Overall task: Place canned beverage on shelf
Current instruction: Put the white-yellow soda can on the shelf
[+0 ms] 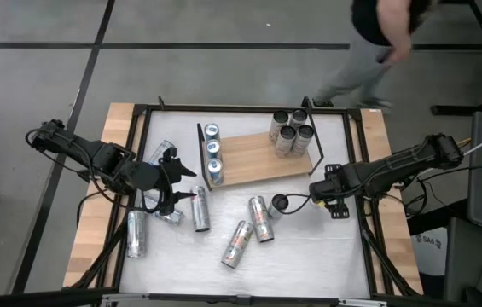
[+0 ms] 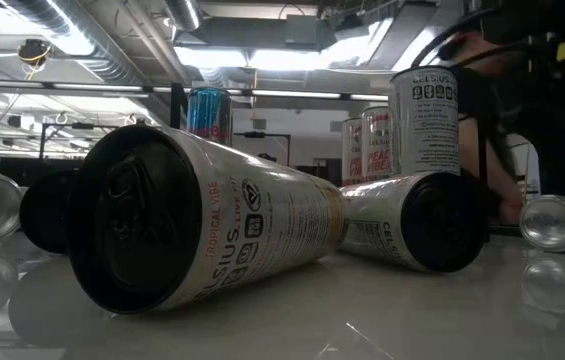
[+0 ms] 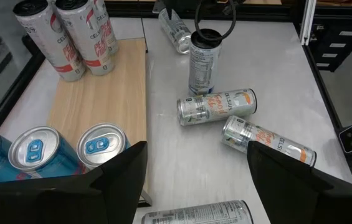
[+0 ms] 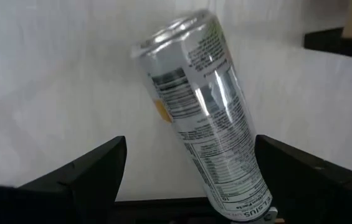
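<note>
The shelf (image 1: 253, 159) is a light wooden board with black wire ends. Three blue-topped cans (image 1: 213, 153) stand on its left end and several silver cans (image 1: 290, 132) on its right. My right gripper (image 1: 333, 200) points down, open, over a silver can (image 4: 200, 118) lying on its side on the white table. One finger stands on either side of that can, clear of it. My left gripper (image 3: 197, 163) hovers open left of the shelf with nothing between its fingers. One can (image 3: 204, 62) stands upright on the table between the two arms.
More cans lie on their sides on the table: two near the middle (image 3: 216, 106) (image 3: 269, 140) and others by the left arm (image 1: 200, 209) (image 1: 136, 232). A black frame (image 1: 142, 111) rims the table. A person (image 1: 377, 43) walks beyond the far edge.
</note>
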Robot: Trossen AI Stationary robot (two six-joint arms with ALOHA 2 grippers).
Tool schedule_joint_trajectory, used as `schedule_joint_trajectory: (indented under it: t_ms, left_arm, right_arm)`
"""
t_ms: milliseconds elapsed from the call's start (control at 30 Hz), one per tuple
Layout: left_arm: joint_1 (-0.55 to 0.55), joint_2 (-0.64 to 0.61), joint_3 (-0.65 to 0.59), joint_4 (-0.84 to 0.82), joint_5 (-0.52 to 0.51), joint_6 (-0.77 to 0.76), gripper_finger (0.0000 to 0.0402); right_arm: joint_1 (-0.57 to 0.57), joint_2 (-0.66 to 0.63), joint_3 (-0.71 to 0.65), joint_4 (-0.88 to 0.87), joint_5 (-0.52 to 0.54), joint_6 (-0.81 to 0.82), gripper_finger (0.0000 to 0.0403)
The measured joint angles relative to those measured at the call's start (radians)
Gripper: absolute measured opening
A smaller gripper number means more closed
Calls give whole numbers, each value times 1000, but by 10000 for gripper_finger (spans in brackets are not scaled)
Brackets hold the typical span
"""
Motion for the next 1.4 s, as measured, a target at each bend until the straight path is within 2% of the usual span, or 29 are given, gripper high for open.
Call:
schedule_joint_trajectory:
  t_ms: [267,433,567,800,900,1067,1300,1400]
  left_arm:
    - [0,0,0,0,0,0,267]
    - [0,0,0,0,0,0,267]
    - [0,0,0,0,0,0,267]
    - [0,0,0,0,0,0,267]
    - [0,0,0,0,0,0,267]
    - [0,0,0,0,0,0,267]
    - [0,0,0,0,0,0,267]
    - [0,0,0,0,0,0,267]
  right_arm:
    - [0,-1,-11,-1,0,9,349]
    - [0,-36,-11,-3,0,123,349]
    - [0,-82,-11,-10,0,313,349]
    - [0,-96,-11,-10,0,821,349]
    - [0,-93,-11,-3,-1,987,349]
    - [0,-93,-11,49,-10,1093,349]
    - [0,-93,-11,162,-15,1105,349]
    - [0,-93,-11,155,-10,1258,349]
